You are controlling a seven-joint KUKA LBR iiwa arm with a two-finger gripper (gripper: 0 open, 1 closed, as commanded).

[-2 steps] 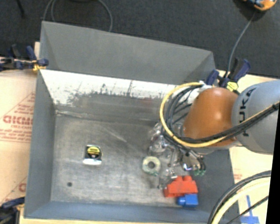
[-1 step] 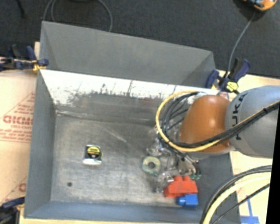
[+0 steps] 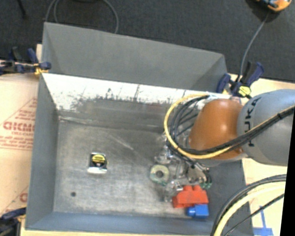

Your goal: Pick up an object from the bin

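My gripper [image 3: 177,171] is low in the right part of the bin, under the arm's orange cover. A small pale ring-shaped thing [image 3: 158,173] lies on the floor right at its left side; I cannot tell whether they touch. A red block [image 3: 187,196] lies just below and to the right of the gripper, close against its metal parts. Beside the block, towards the bin's front right corner, is a small blue piece [image 3: 198,211].
A small yellow and silver tape measure [image 3: 97,163] lies alone on the left half of the bin floor, well away from the gripper. The arm and its looped cables cover the bin's right back area.
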